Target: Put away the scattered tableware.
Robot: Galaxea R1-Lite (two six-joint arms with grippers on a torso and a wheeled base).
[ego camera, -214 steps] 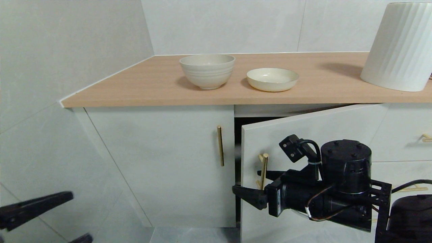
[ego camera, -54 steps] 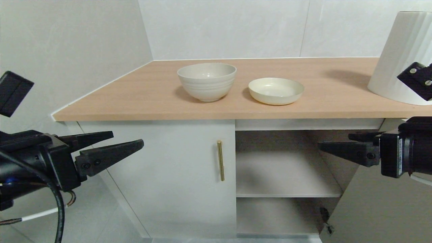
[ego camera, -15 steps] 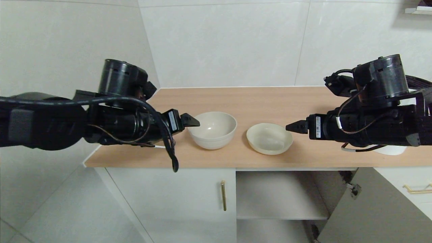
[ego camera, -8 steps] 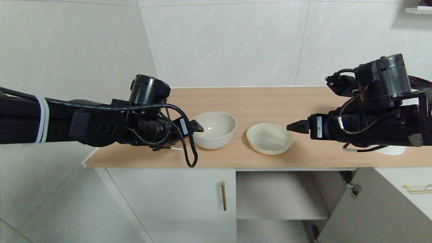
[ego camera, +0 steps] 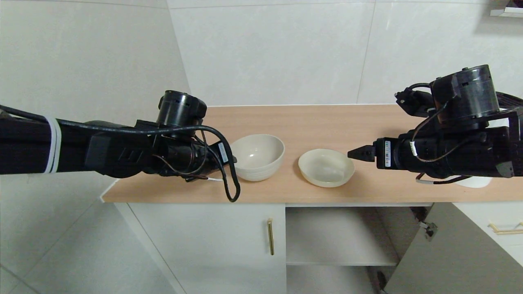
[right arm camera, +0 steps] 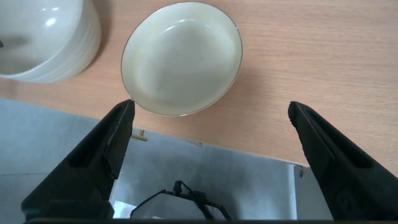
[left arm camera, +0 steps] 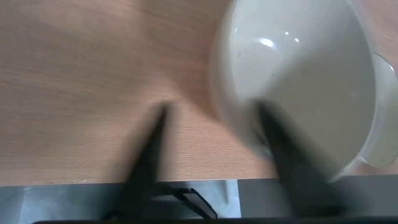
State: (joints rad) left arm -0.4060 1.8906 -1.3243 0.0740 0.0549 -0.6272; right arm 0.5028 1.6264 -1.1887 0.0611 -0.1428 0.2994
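A deep cream bowl point(ego camera: 259, 155) point(left arm camera: 298, 81) stands on the wooden countertop point(ego camera: 310, 122), leaning a little. To its right sits a shallow cream dish point(ego camera: 326, 167) point(right arm camera: 180, 59). My left gripper point(ego camera: 233, 158) point(left arm camera: 214, 109) is at the bowl's left rim. It is open, with one finger outside the wall and the other over the inside. My right gripper point(ego camera: 354, 154) point(right arm camera: 210, 104) hovers open just right of the dish, well above its rim and touching nothing.
Below the counter, the right cupboard door point(ego camera: 441, 253) hangs open, showing a bare shelf point(ego camera: 339, 241). The left door point(ego camera: 204, 245) is shut, with a brass handle point(ego camera: 270, 236). A white object point(ego camera: 474, 182) sits behind my right arm. Tiled walls close in the back and left.
Over the last second my left gripper stayed in place and began to close on the bowl's rim, and the bowl shifted and tipped slightly. The right gripper barely moved.
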